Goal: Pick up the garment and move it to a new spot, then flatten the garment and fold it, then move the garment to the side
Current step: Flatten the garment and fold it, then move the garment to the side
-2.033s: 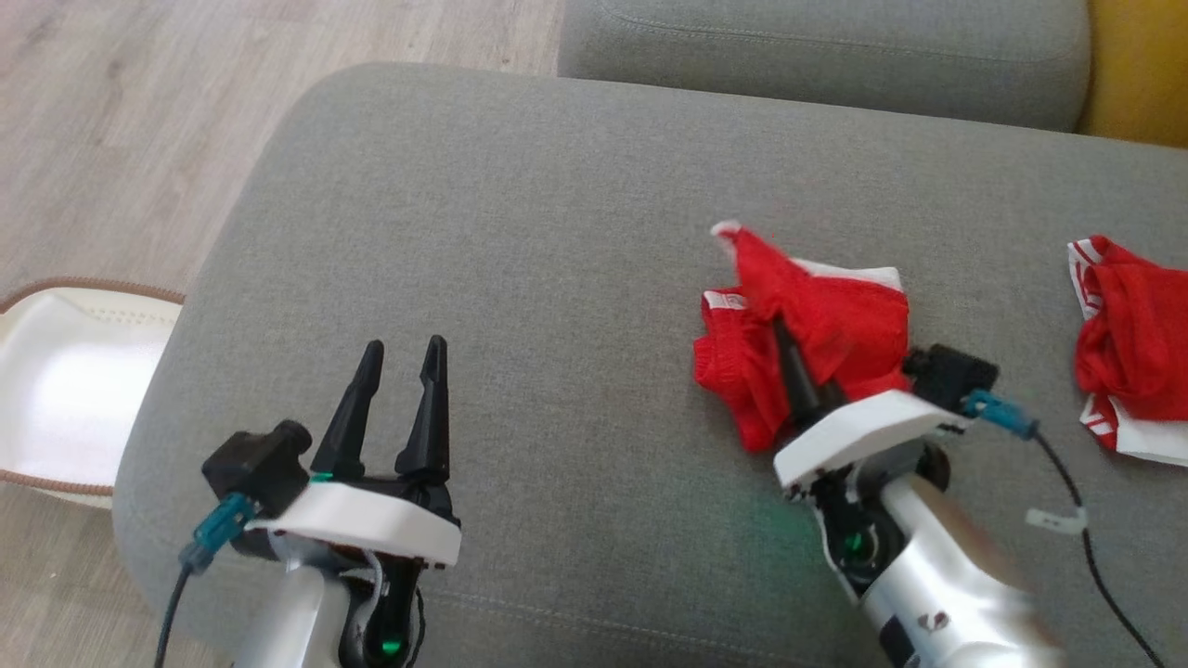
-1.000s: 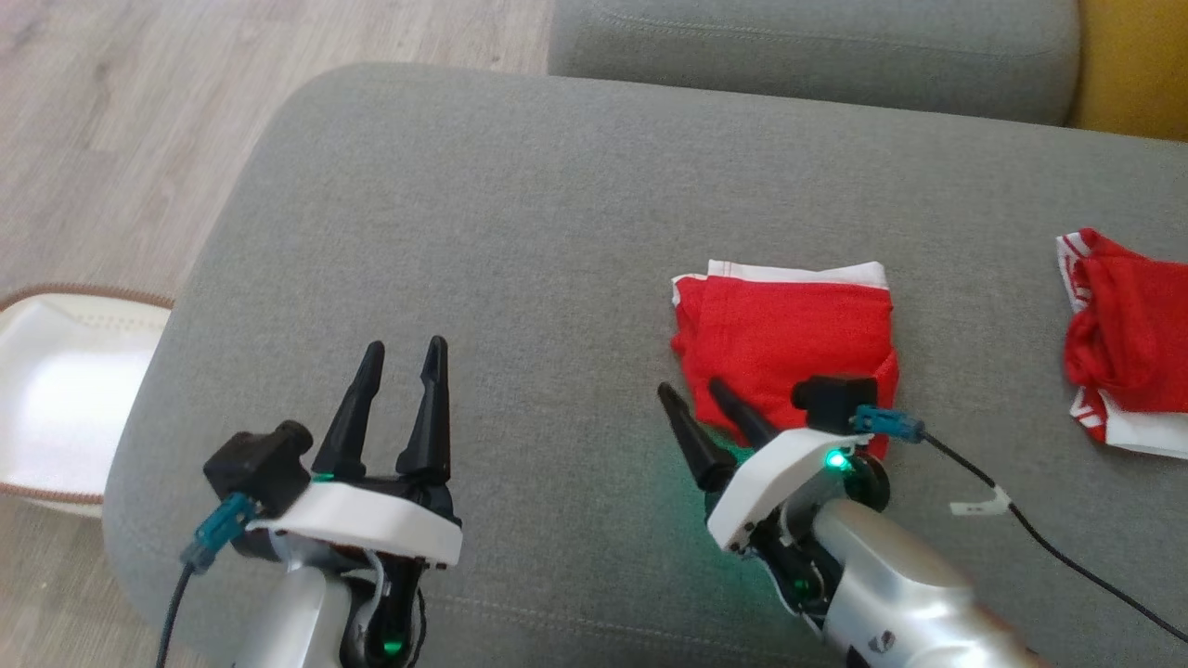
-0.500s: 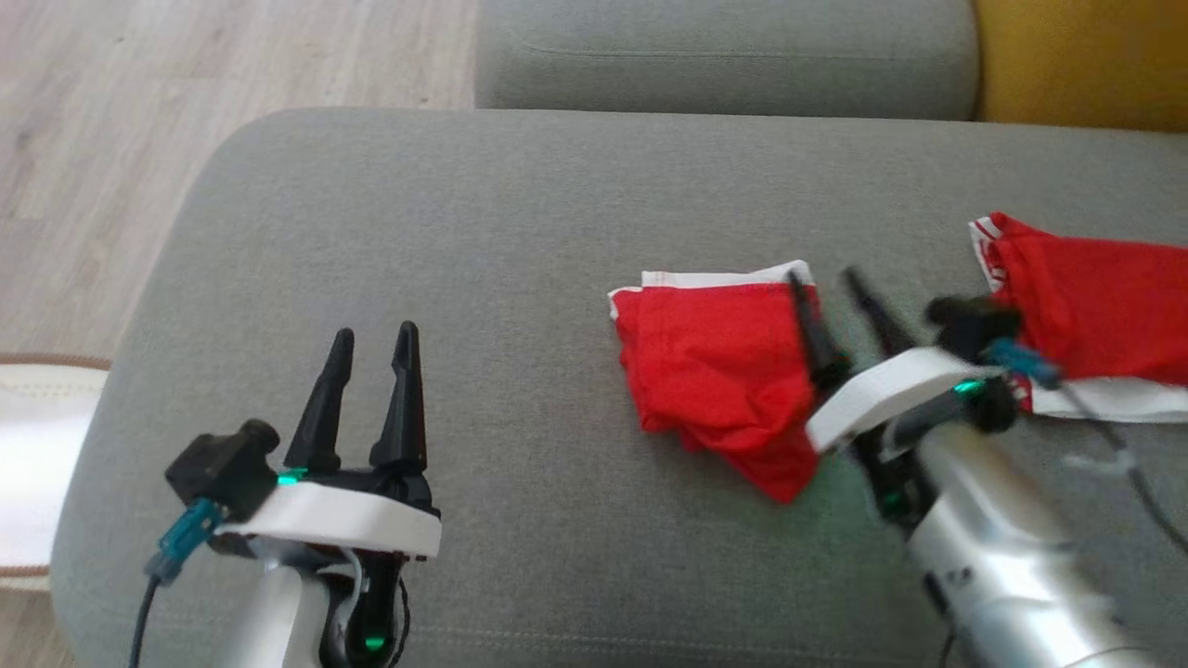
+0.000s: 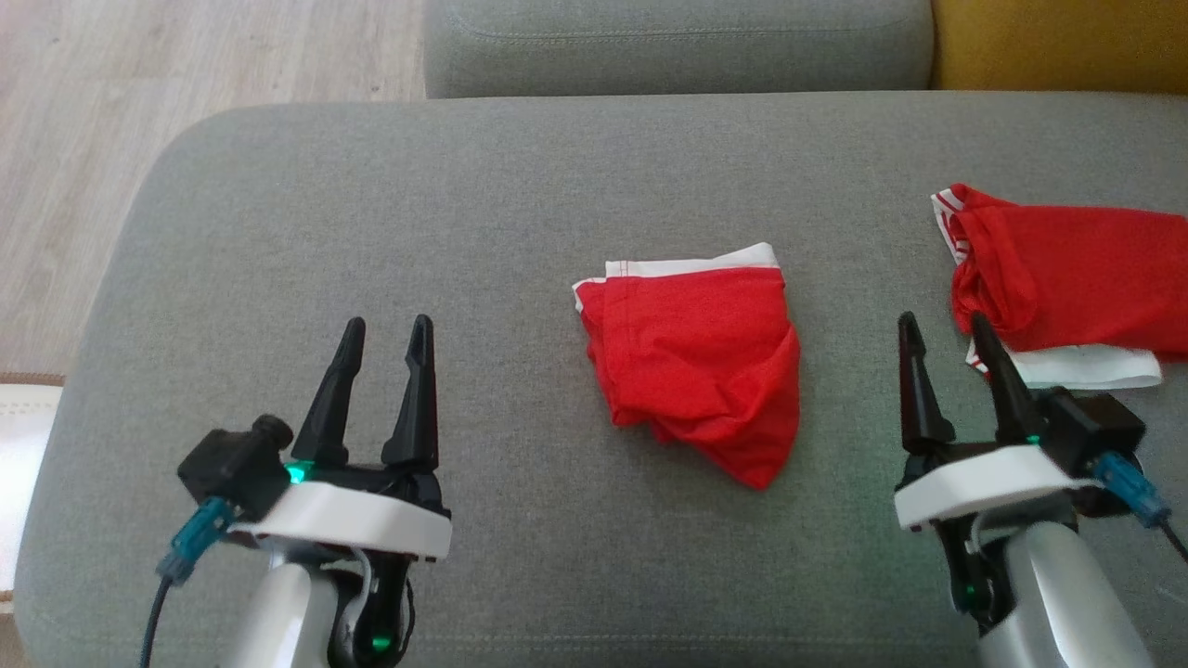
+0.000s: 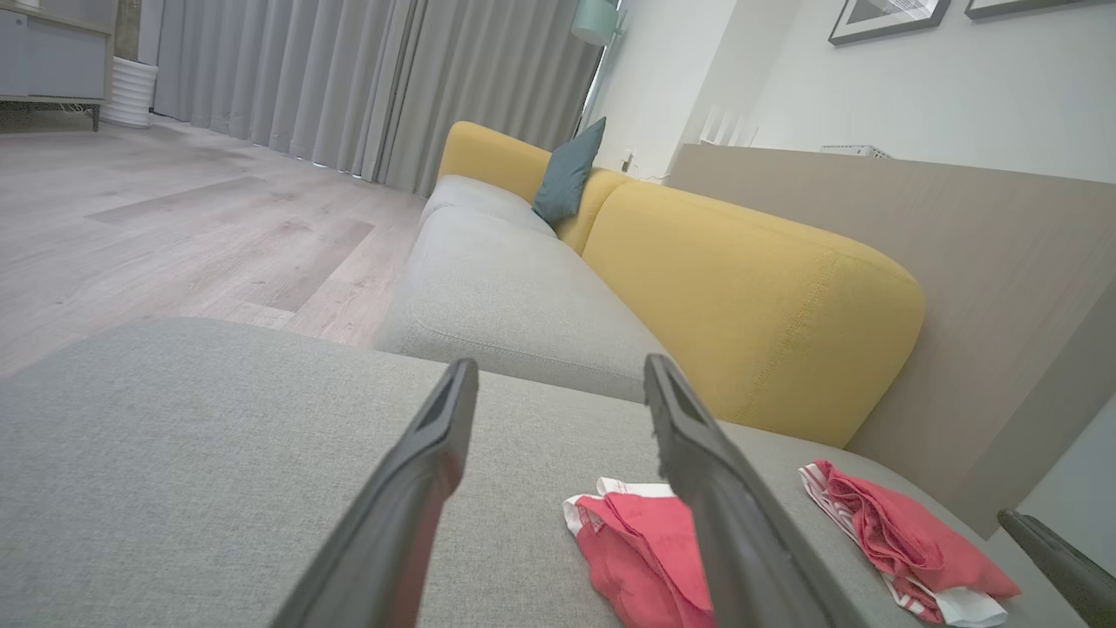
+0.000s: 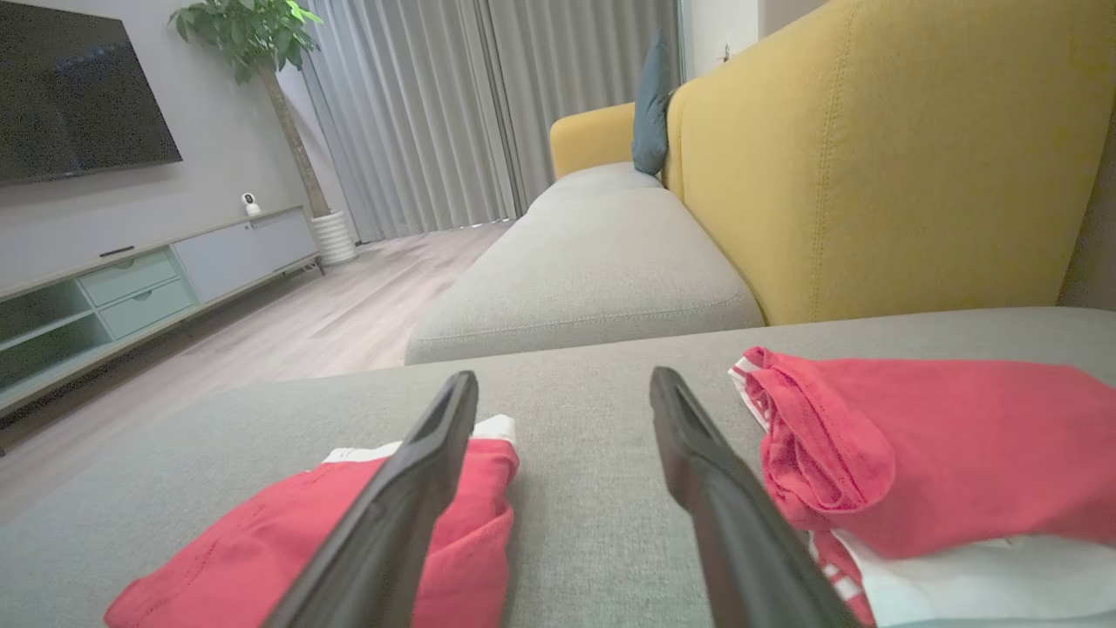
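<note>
Red cloth with a white waistband, the folded garment (image 4: 696, 362) lies in the middle of the grey sofa cushion (image 4: 371, 204) with nothing touching it. Half a second ago my right tool (image 4: 942, 318) hung over the garment's right edge. Now it has drawn back and to the right, clear of the cloth, its two fingers spread with nothing between them. It stands near the gap between this garment and a second red garment (image 4: 1067, 269), which lies rumpled further right on the same cushion. Two seconds back that same tool was buried in the bunched-up cloth. The head camera has swung as well, so the whole scene sits further left than before and more of the second garment shows. My left tool (image 4: 388, 322) stays at the lower left, fingers spread and empty, well apart from the garment. At the left edge, down on the wooden floor (image 4: 139, 74), I see a sliver of a white container (image 4: 20, 436) with a brown rim. I cannot tell what is in it.
</note>
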